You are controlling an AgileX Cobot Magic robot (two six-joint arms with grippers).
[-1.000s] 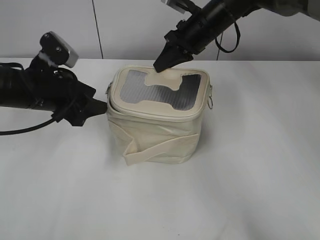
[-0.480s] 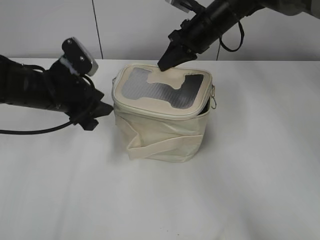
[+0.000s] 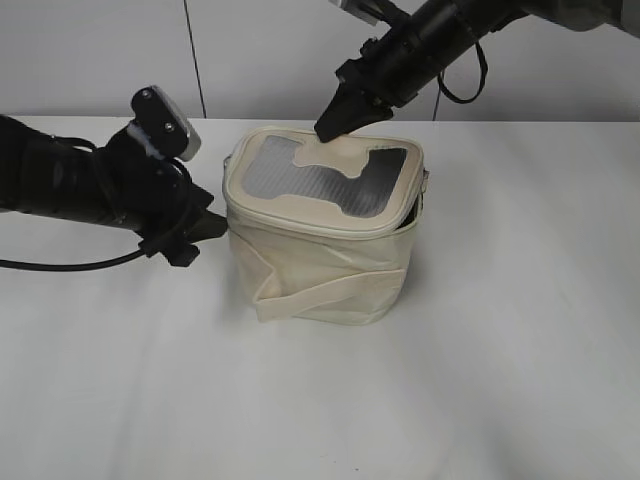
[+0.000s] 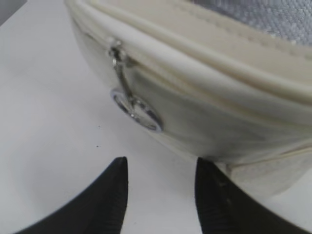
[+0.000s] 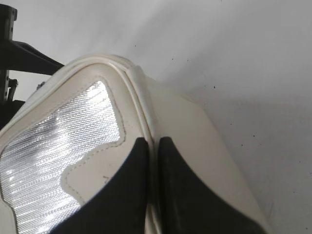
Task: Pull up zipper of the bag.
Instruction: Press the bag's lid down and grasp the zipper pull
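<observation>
The cream bag [image 3: 320,265] stands mid-table, with grey ribbed window panels on top and a wide strap across its body. The zipper [image 4: 161,58] runs round under the lid's rim, and a silver ring pull [image 4: 137,108] hangs from it at the left corner. My left gripper [image 3: 212,228] is open and empty beside that corner; in the left wrist view its jaws [image 4: 161,168] sit just below the ring, apart from it. My right gripper [image 3: 326,128] is shut on the back rim of the bag's top [image 5: 139,92], its fingertips [image 5: 152,142] pinching the piping.
White table [image 3: 500,380] all round the bag, with a pale wall behind. A second ring pull [image 3: 425,186] hangs at the bag's right corner, where a dark gap shows under the lid. The left arm's cable [image 3: 60,265] hangs in a loop at the left.
My left gripper has edged toward the bag's left rim, turned and dropped slightly. The bag has settled back a little to the right. The right gripper keeps its hold.
</observation>
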